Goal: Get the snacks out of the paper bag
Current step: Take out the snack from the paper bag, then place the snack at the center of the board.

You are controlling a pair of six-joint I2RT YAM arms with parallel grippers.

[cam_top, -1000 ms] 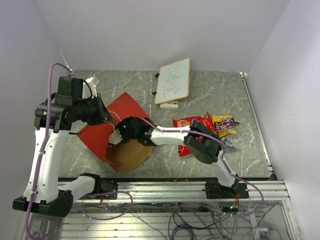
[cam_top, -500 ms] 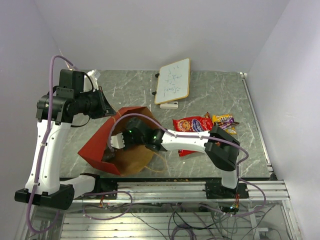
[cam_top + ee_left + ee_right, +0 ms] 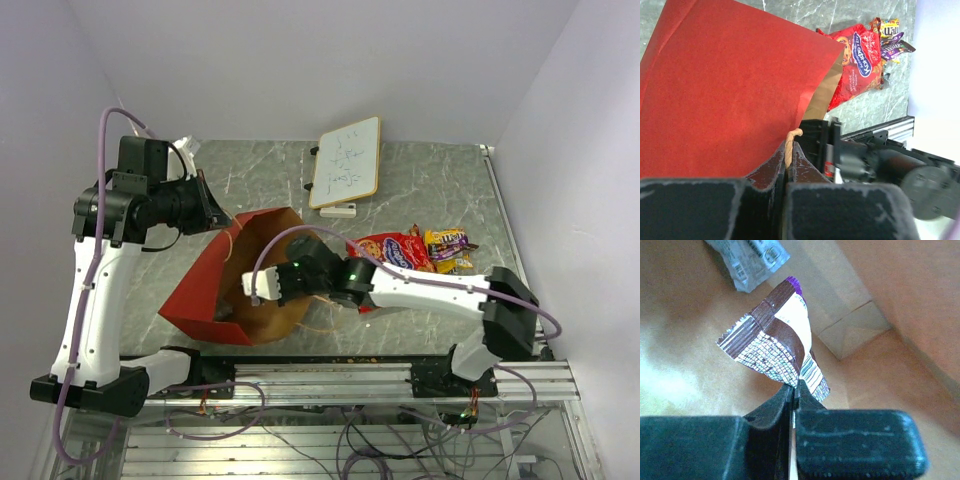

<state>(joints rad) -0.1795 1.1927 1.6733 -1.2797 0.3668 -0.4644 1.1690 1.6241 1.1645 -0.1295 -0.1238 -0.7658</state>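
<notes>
The paper bag point(image 3: 215, 285), red outside and brown inside, lies tilted with its mouth toward the front right. My left gripper point(image 3: 789, 145) is shut on its twisted paper handle point(image 3: 790, 142) and holds the top edge up. My right gripper point(image 3: 796, 387) is inside the bag, shut on a small brown, purple and white candy bar point(image 3: 777, 347). A silver wrapper point(image 3: 747, 260) lies deeper on the bag floor. The red cookie packet point(image 3: 385, 255) and several small candy bars point(image 3: 448, 248) lie on the table to the right, also in the left wrist view point(image 3: 855, 60).
A small whiteboard point(image 3: 346, 162) lies at the back centre. The metal rail point(image 3: 350, 378) runs along the near edge. My right arm point(image 3: 430, 292) stretches across the table from the right into the bag.
The left gripper lifted the bag's upper side, opening its mouth. The right arm stretched out and its gripper drew back toward the mouth.
</notes>
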